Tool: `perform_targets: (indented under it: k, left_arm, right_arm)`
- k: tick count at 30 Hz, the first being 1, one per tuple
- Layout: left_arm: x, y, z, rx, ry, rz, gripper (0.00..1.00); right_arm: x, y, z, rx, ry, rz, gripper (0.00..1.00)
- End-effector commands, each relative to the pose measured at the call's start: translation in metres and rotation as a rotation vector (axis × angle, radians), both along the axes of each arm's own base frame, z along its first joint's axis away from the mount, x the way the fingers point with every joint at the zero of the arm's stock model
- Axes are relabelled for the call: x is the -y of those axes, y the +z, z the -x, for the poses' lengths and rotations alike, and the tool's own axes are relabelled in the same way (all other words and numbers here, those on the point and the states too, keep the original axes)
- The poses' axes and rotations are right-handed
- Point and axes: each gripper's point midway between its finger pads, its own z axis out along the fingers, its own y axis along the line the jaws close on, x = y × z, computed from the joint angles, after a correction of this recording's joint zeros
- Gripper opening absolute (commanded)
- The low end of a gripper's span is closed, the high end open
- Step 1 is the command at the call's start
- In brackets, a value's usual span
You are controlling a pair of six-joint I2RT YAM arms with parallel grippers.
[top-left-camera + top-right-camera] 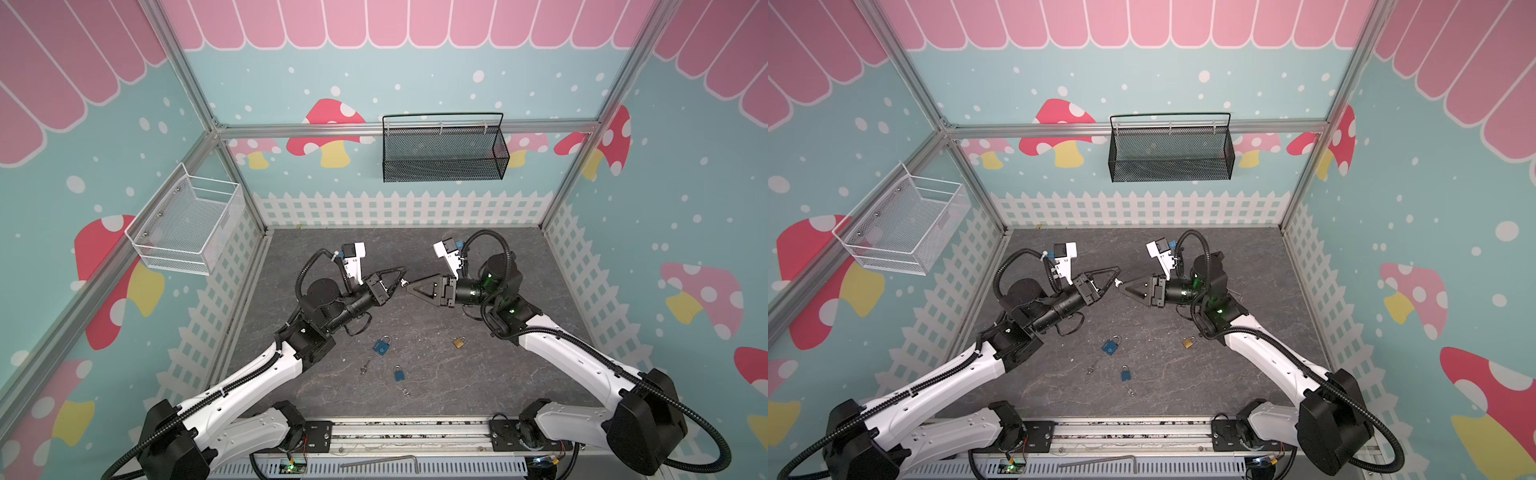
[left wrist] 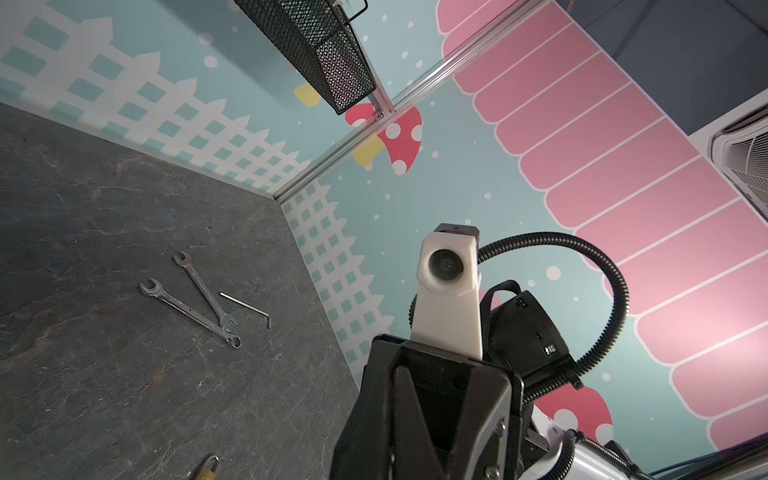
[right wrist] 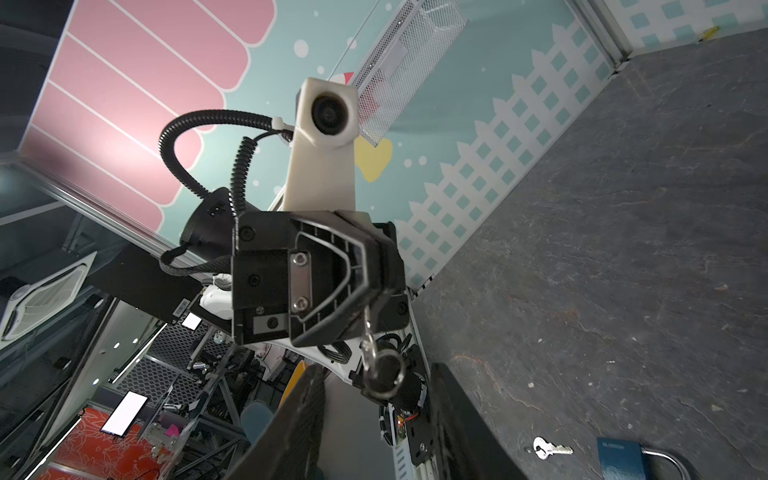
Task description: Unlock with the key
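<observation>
While the two arms are meeting tip to tip above the middle of the bench, the left jaws are pressing closed on a small silver key, holding it in the air well clear of the surface. In the right wrist view the key is hanging out of the black, ribbed plastic tips, with a thin wire ring dangling below it. The right jaws are standing open, their two flat black wedges well apart and gripping nothing, and are pointing at the key from just beside it.

Three padlocks are lying flat on the dark grey, stone-veined bench nearer the arm bases: a larger blue padlock, a smaller blue padlock and a brass padlock. Each is showing a squarish body and a curved steel shackle. A loose key is lying near the larger blue padlock.

In the left wrist view two steel wrenches are lying crossed, with an L-shaped hex key just beside them.

A black mesh basket is hanging on the back wall, and a white mesh basket on the left wall.
</observation>
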Motion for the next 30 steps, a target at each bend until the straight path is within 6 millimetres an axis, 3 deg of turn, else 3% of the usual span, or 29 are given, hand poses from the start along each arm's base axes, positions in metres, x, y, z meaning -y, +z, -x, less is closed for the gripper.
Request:
perform_targets:
  k: [1, 15, 30]
  left_arm:
    - [0.0, 0.017, -0.002, 0.04, 0.019, 0.031, 0.0]
    - [0.001, 0.019, 0.001, 0.048, 0.031, 0.037, 0.0]
    - [0.0, 0.02, 0.002, 0.051, 0.029, 0.049, 0.0]
  right_arm:
    - [-0.002, 0.006, 0.0, 0.009, 0.017, -0.038, 0.43]
    - [-0.004, 0.002, -0.006, -0.005, 0.005, -0.035, 0.26]
    - [-0.006, 0.001, -0.01, -0.009, -0.005, -0.039, 0.15]
